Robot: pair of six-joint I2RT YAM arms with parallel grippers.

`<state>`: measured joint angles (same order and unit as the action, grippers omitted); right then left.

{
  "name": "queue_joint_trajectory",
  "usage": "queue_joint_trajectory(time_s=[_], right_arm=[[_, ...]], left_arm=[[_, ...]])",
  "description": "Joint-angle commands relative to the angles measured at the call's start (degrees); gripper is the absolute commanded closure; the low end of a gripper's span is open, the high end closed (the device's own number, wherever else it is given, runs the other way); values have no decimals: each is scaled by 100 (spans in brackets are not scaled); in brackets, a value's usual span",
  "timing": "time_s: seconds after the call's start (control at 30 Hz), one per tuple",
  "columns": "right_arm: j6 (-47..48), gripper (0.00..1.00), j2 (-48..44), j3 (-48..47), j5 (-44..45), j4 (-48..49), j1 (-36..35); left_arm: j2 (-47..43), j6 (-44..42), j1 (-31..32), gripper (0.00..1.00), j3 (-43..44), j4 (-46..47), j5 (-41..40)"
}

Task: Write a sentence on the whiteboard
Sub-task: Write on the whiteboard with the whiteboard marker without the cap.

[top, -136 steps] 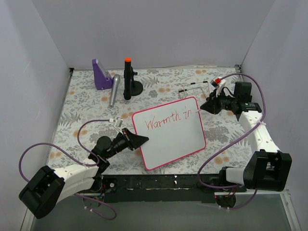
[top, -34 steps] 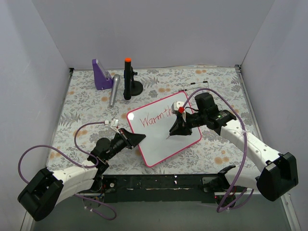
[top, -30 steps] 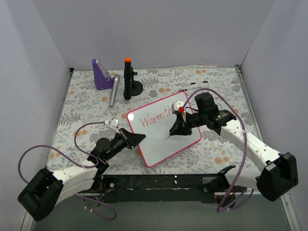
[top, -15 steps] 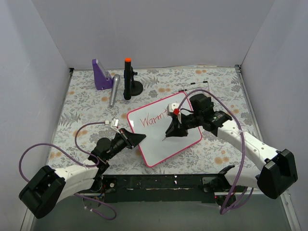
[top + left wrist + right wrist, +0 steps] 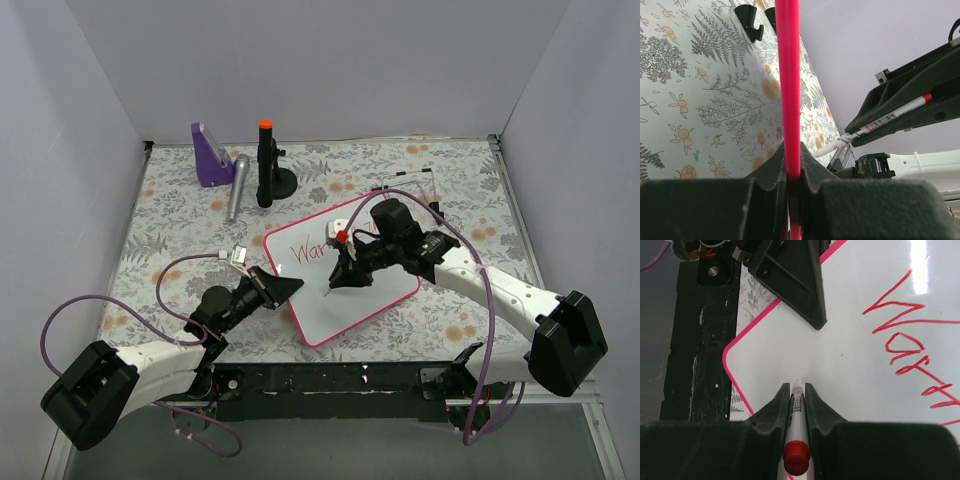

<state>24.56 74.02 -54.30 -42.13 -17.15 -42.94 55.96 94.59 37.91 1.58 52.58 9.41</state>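
Observation:
The whiteboard lies at the table's middle, white with a pink-red frame. The sentence shows as red script, "War" in the top view; the rest is partly hidden under my right arm. The right wrist view shows the first letters of "Warmth". My left gripper is shut on the board's left frame edge. My right gripper is shut on a red-capped marker. Its tip points at bare board below the script; I cannot tell whether it touches.
A purple stand, a silver cylinder and a black post with an orange top stand at the back left. A thin black wire frame lies behind the board. A black rail runs along the near edge.
My right arm has swept left across the board with the marker, from the right end of the first line to the bare lower left. The left gripper keeps its hold.

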Motion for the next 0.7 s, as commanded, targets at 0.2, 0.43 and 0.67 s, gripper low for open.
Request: queue_joint_trajectory(time_s=[0.2, 0.43, 0.67], right_arm=[[-513, 99, 376, -792, 64, 440, -30], [-680, 99, 508, -898, 205, 572, -22], [-742, 99, 596, -863, 223, 625, -13]], left_arm=[[-103, -10, 23, 100, 97, 1000, 8], [-68, -63, 23, 100, 132, 1044, 96], [-33, -81, 23, 100, 97, 1132, 175]])
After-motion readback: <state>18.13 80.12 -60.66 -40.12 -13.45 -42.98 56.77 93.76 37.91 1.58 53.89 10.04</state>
